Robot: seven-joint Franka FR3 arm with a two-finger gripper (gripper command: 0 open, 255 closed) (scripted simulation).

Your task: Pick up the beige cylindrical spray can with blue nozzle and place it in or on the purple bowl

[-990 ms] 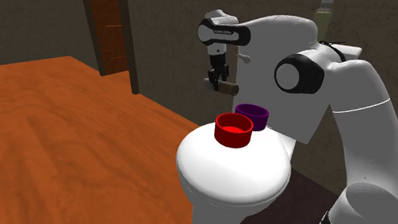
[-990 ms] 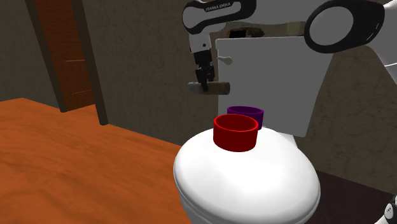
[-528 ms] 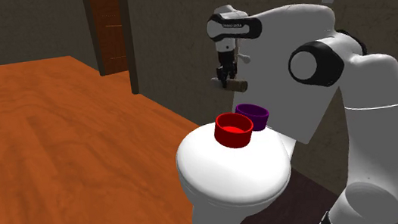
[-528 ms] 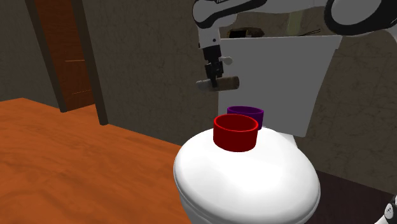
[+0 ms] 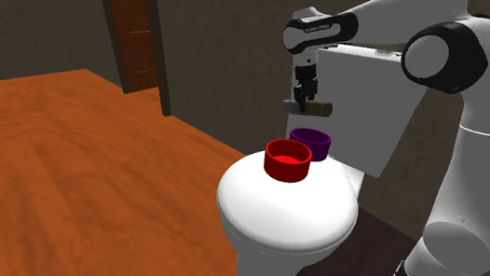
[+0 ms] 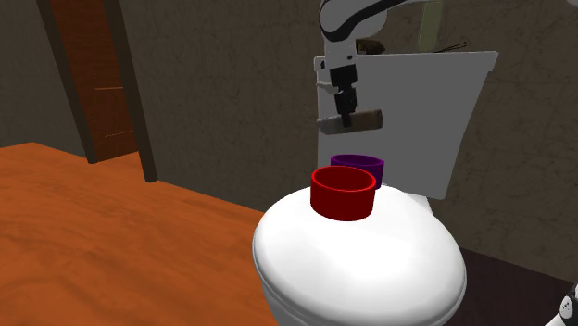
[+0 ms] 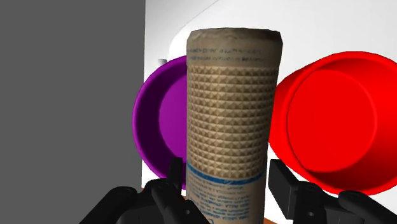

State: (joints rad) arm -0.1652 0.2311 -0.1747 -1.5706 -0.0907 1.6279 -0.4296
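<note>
One beige spray can (image 7: 232, 108), one purple bowl (image 5: 320, 145), one red bowl (image 5: 288, 162), one white toilet (image 5: 284, 217), one wooden door (image 6: 97, 83).

I see the spray can (image 7: 232, 114) rough, diamond-embossed, matt; red bowl (image 7: 337, 121) and purple bowl (image 7: 159, 124) smooth, shiny; toilet lid (image 6: 361, 264) glossy white; floor (image 5: 69, 179) grained wood

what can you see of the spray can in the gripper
The spray can is a tan cylinder with a bumpy diamond-grid surface, a blue band and small print near the gripped end. It lies level, clasped crosswise by the black jaws, in the air above the purple bowl, touching nothing else. Its nozzle cannot be made out.
</note>
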